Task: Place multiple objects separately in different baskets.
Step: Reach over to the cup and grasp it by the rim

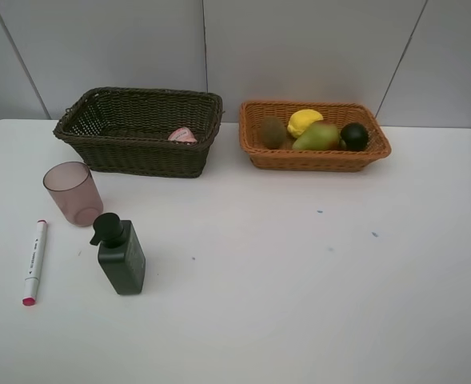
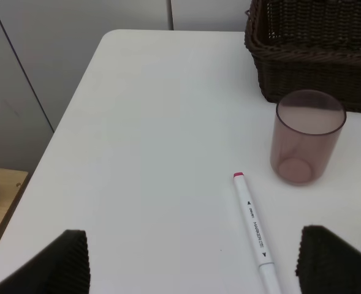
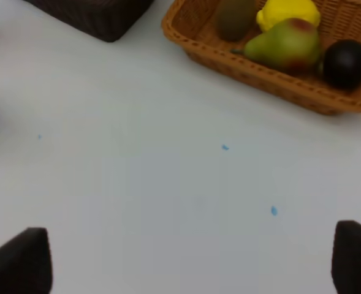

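Lying nearest, on the left of the table [image 1: 299, 304]: marker [image 1: 33, 262], flat, red tip toward the front edge. Light and stiff, likely to roll; best pinched across the middle of the barrel. White body, black print along it.

Standing upright just to its right: pump bottle [image 1: 121, 254]. Probably the heaviest piece left out, smooth-sided, so apt to slip; best taken across the flat body below the pump head, not by the spout. Dark, squarish, black pump on top.

Set a little farther back, mouth up: cup [image 1: 73, 194], near marker and pump bottle, touching neither. Thin, light, easily tipped; best gripped across the body or over one wall at the rim. Translucent mauve, empty.

Hanging above the marker, jaws spread wide, holding nothing: left gripper [image 2: 195, 260]. Likewise wide and empty over bare table: right gripper [image 3: 192, 257].

Sitting farthest back, side by side: dark basket [image 1: 147, 156], pink bottle [image 1: 182, 136] inside near its right end; tan basket [image 1: 315, 160], holding kiwi [image 1: 272, 132], lemon [image 1: 305, 122], pear [image 1: 318, 137] and dark fruit [image 1: 354, 136]. Judging by that, fruit sorted, three items to go.
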